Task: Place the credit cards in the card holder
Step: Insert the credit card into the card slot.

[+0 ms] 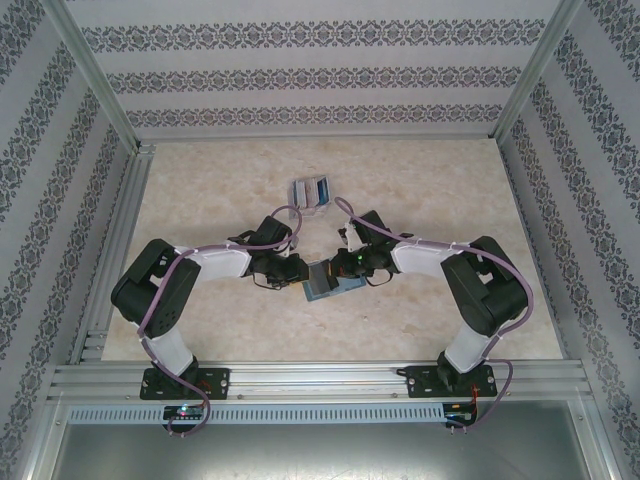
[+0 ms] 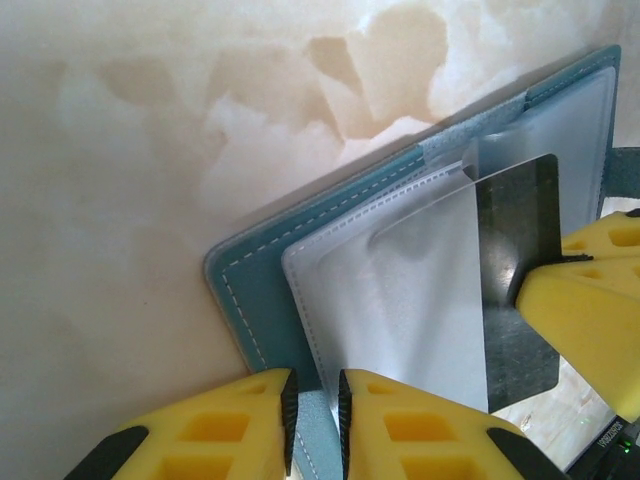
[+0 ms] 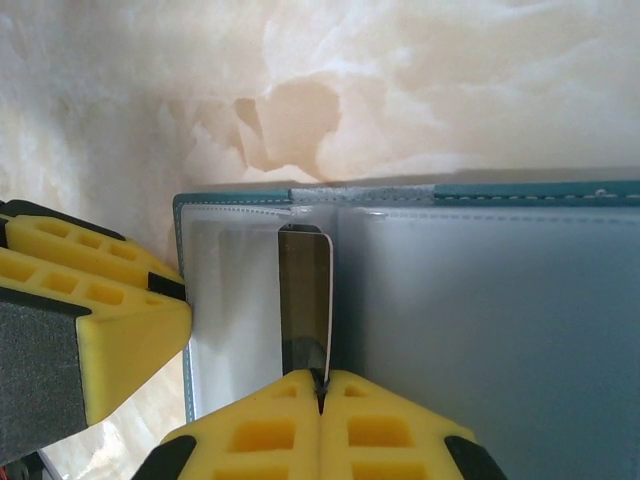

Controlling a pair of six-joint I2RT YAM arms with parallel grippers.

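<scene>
Two arms stand at the near edge, the left arm and the right arm. They carry two hands, the left hand and the right hand. There is one counter, one card holder and one dark card. One pile of cards lies farther back, too small to count.

Open table all round; left end effector and right end effector crowded at the card holder, credit cards beyond.
</scene>
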